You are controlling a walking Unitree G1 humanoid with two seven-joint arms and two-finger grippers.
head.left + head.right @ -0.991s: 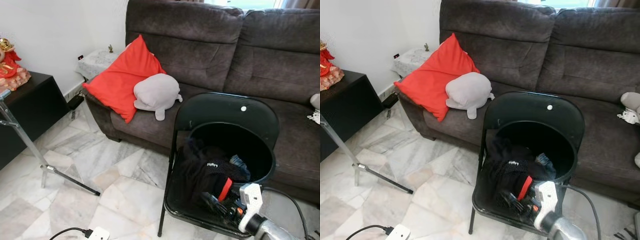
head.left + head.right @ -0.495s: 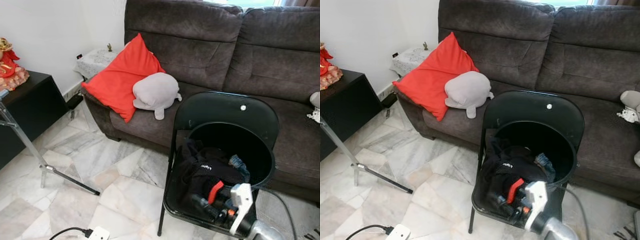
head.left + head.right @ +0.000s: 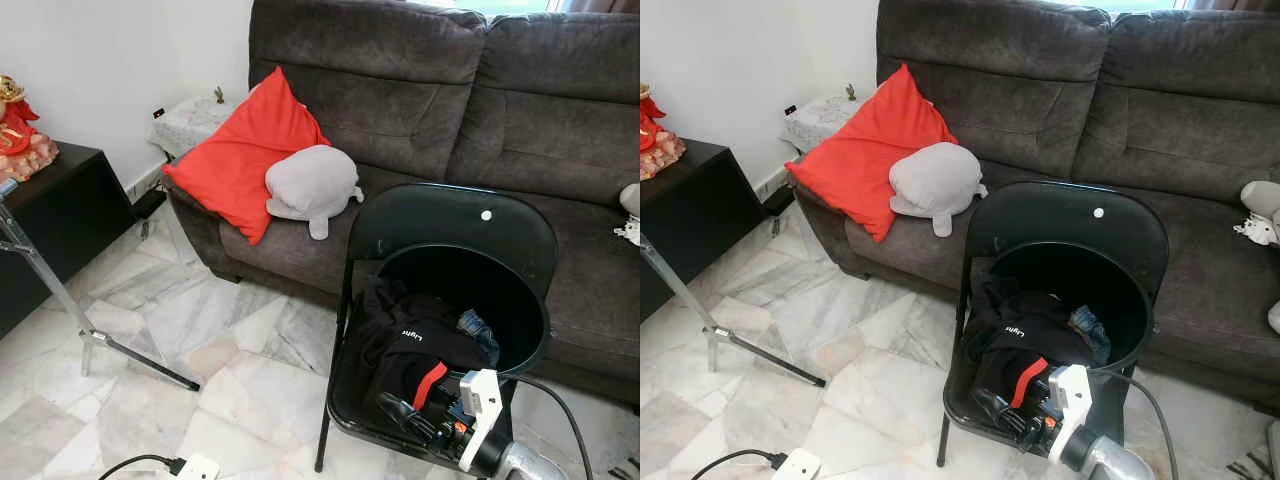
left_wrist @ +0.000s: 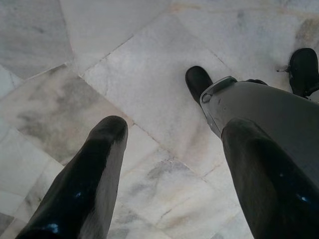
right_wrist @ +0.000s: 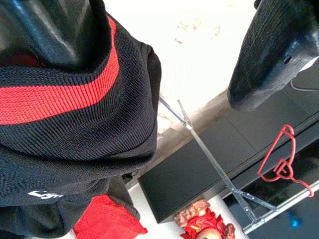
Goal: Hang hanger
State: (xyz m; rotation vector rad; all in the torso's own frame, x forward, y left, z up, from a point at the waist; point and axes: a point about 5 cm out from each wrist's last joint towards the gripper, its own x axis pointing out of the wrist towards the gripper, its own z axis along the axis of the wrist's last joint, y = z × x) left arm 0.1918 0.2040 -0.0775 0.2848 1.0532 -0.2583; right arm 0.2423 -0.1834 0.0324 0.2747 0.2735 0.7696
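**Sweater pulled up out of the tub; hanger not in hand**

Works with the right hand at the lower right of the eye views, at the front edge of the black tub on the folding chair. Has shifted that hand leftward over the last second and dragged the black sweater up with it, keeping its red stripe and a line of white lettering in view. Can read the lettering: "Light". Keeps the fingers spread in the right wrist view, with the knit draped over one finger rather than pinched between the two. Shows the red hanger at the lower right of that view, well apart from the hand and apparently hooked on a silver rail. Suggests a garment being fetched first, with the hanging itself not yet begun. Leaves the left hand idle, fingers parted and holding nothing, above the marble floor.
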